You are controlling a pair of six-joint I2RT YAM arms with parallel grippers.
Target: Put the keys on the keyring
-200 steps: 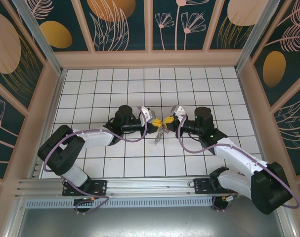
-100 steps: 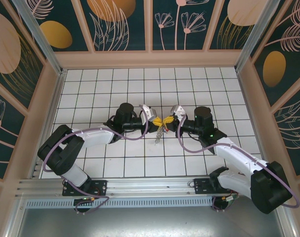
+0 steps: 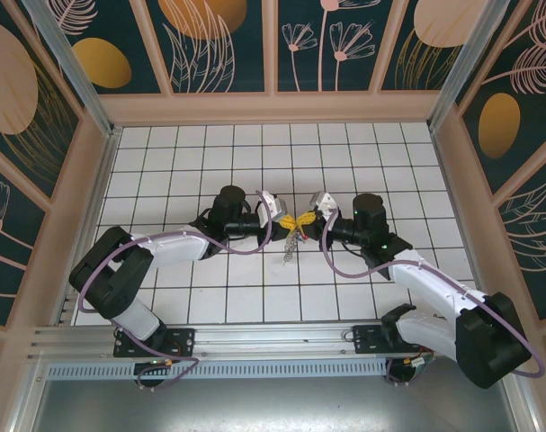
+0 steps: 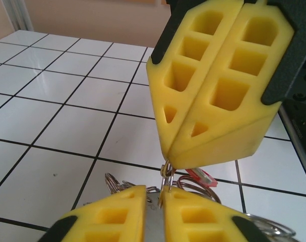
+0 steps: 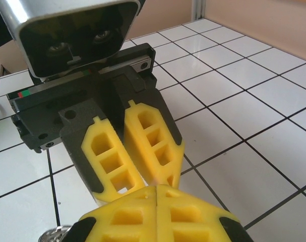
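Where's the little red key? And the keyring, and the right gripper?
red key (image 4: 200, 176): left wrist view, on its red plastic head.
keyring (image 3: 291, 241): top view, on the silvery bunch hanging between the two grippers.
right gripper (image 4: 169, 160): left wrist view, at the tip where its yellow fingers meet.

both arms wear white shells with black joints and black round motors near the wrists: left arm (image 3: 165, 248), right arm (image 3: 427, 284). a lilac cable (image 3: 343, 273) runs along each. the left fingers (image 5: 112, 161) and right fingers (image 4: 228, 96) are yellow blocks with a lattice of cut-outs, set in black holders. a silver camera housing (image 5: 77, 30) tops the left wrist.
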